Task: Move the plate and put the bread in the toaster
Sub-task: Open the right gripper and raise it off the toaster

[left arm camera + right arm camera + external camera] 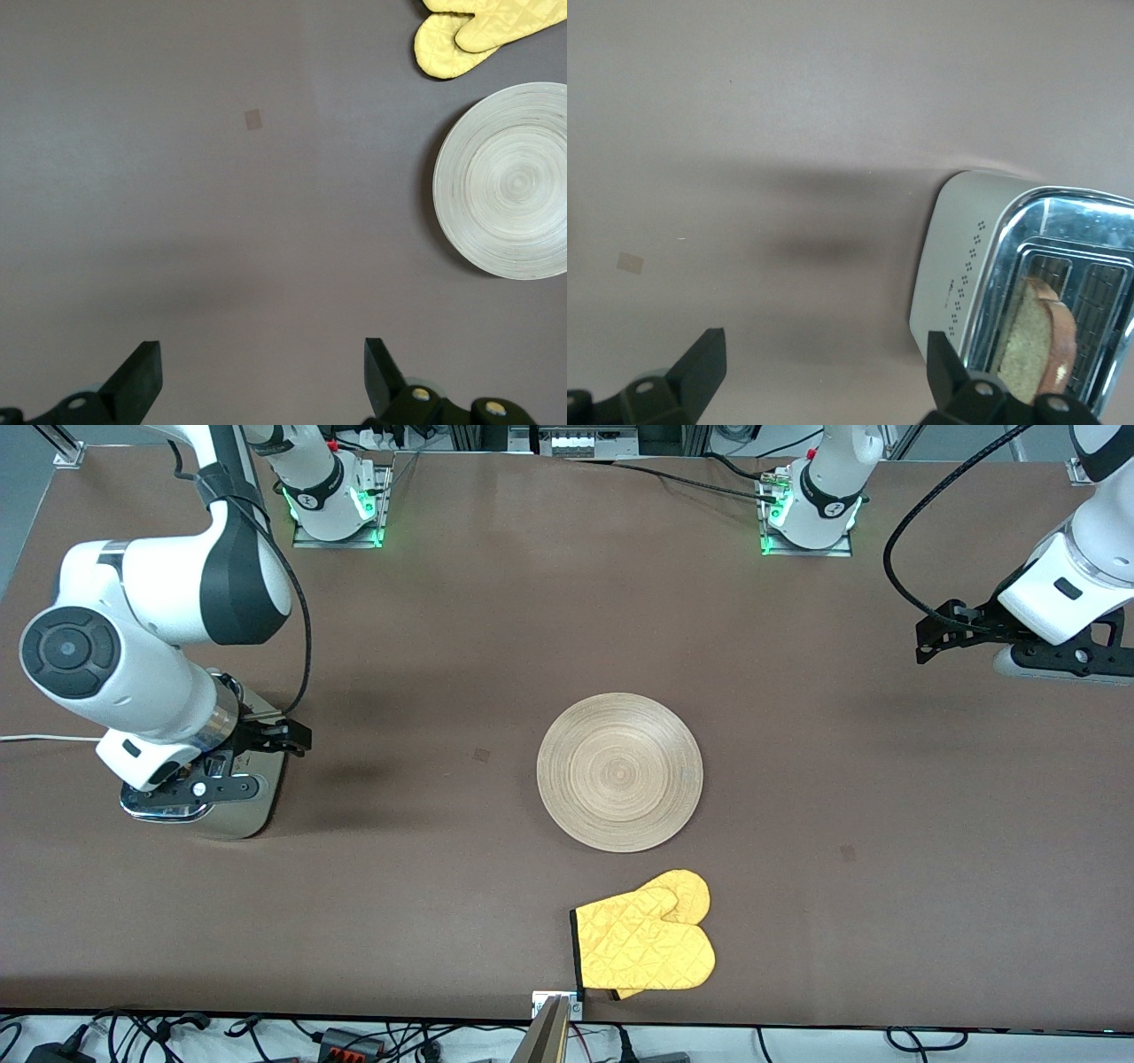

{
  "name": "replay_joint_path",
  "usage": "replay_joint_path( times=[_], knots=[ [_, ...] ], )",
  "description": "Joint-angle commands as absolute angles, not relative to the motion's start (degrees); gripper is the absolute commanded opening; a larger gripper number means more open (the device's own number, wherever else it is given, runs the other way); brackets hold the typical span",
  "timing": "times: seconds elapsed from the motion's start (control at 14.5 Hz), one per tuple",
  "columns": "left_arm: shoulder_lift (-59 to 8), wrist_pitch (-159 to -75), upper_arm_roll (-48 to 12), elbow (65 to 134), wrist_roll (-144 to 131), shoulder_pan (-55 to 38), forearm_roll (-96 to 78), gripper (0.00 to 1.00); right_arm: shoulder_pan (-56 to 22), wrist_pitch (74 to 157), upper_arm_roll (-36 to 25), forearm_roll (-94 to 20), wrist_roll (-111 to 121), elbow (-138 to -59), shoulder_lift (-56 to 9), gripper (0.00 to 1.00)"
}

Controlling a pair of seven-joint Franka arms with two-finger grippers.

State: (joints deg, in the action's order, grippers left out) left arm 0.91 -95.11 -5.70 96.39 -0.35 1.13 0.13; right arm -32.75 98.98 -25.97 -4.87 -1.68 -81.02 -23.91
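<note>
Right wrist view shows the bread (1036, 341) standing upright in one slot of the toaster (983, 266), its crusted top poking above the chrome — by the look of it, the toasting half of the job is as good as done. The right gripper (824, 363) hangs just above and beside the toaster at the right arm's end of the desk (443, 602), its fingers (700, 367) spread wide and holding nothing.

From the front, the plate (619, 771) lies flat and bare near the middle of the desk, well apart from the toaster (226, 815). A yellow mitt (645, 943) lies just nearer the camera than the plate, not touching it. The left gripper (263, 372) hovers over bare desk at the left arm's end, well away from the plate, fingers (142, 376) likewise fully apart and empty; the left wrist view catches the plate (505, 181) and mitt (469, 35) off at its edge.

Judged from this, little is left to do: whether the plate already sits where it was meant to go cannot be told. If it must go farther, the left arm would have to reach in low at the rim — a flat, wide plate gives fingers little to bite on. Otherwise the next move is for the right arm to lift clear of the toaster without brushing the slice
</note>
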Motion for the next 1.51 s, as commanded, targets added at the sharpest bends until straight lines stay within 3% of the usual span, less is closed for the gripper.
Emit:
replay_joint_path(
  times=[0.0,0.34,0.62,0.76,1.24,1.45],
  knots=[
    [0.0,-93.78,-5.45,94.39,0.88,0.97,0.09,1.0,-32.08,98.35,-26.36,-5.36,-0.97,-80.86,-23.12,1.0],
    [0.0,-93.87,-5.45,94.39,0.88,0.97,0.09,1.0,-28.94,99.31,-25.5,-8.86,-2.19,-80.77,-21.8,1.0],
    [0.0,-94.04,-5.45,94.39,0.88,0.97,0.09,1.0,-11.99,102.12,-6.63,-5.12,-4.73,-81.21,-17.94,1.0],
    [-0.09,-94.13,-5.89,94.31,0.79,0.88,0.09,1.0,-8.1,101.95,-2.83,-2.21,-5.19,-81.47,-16.01,1.0],
    [-0.09,-94.22,-5.98,94.39,0.88,0.97,0.09,1.0,0.08,98.8,-2.2,-2.2,-0.18,-81.04,-12.66,1.0],
    [0.0,-94.04,-5.98,94.39,0.88,0.88,0.09,1.0,-0.44,92.49,-2.2,0.16,-0.18,-81.56,-11.17,1.0]
  ],
)
